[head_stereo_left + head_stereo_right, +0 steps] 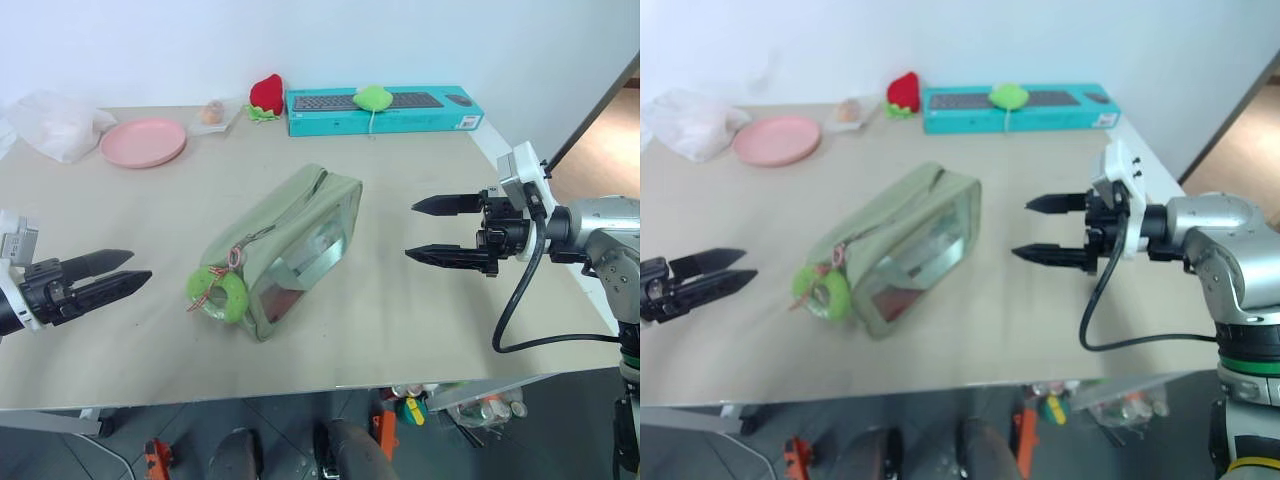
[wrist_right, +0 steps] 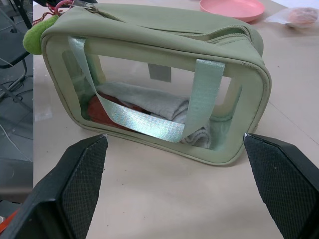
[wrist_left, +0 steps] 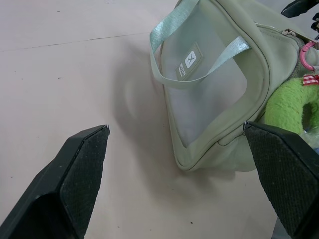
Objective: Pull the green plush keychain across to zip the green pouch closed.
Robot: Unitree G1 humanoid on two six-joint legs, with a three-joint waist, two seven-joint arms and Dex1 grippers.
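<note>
The green pouch (image 1: pixel 290 245) stands upright mid-table, its clear window (image 2: pixel 159 107) showing red and white items inside. The green plush keychain (image 1: pixel 218 292), a fuzzy lime ring on a reddish cord, hangs at the pouch's near-left end by the zip pull. My left gripper (image 1: pixel 112 274) hovers open to the left of the keychain, a hand's width away, with nothing between its fingers. My right gripper (image 1: pixel 433 231) stands open to the right of the pouch, pointing at it, also empty. In the left wrist view the keychain (image 3: pixel 294 104) sits beside the pouch (image 3: pixel 214 84).
A pink plate (image 1: pixel 143 141), a white plastic bag (image 1: pixel 55 123) and a small wrapped item (image 1: pixel 211 114) sit at the back left. A red plush strawberry (image 1: pixel 267 94) and a teal keyboard box (image 1: pixel 385 110) with a lime plush blob (image 1: pixel 373 97) stand at the back.
</note>
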